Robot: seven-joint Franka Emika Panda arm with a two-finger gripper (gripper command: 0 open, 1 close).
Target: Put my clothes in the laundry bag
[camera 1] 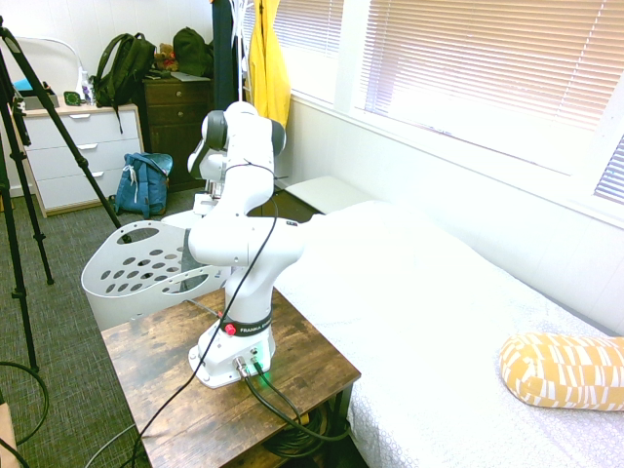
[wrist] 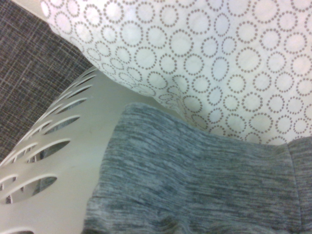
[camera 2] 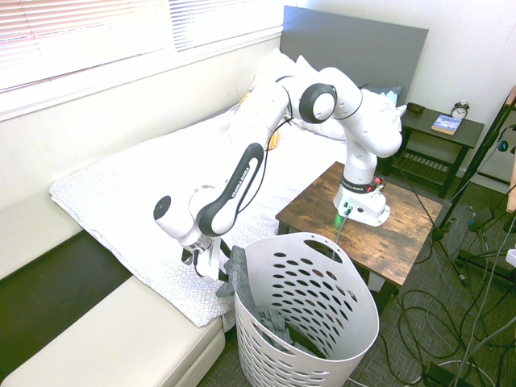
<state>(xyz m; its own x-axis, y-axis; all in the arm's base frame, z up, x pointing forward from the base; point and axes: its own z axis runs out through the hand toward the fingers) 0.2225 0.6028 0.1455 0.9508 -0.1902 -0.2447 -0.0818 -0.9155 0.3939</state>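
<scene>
Where arm (camera 2: 242, 181) bends — "FRANKA EMIKA"; base band (camera 1: 246, 327) same.

The white Franka arm (camera 2: 242, 173) rises from its base, folds at a high elbow and slopes down in a long reach to a low wrist. Its 2-finger gripper (camera 2: 207, 262) points steeply downward, tilted rather than vertical, with the jaws standing apart and nothing gripped between them. In the first exterior view the arm's upper links hide the gripper partly.

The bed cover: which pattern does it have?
The bed cover is white with small grey dotted rings, clearest in the wrist view.
</scene>
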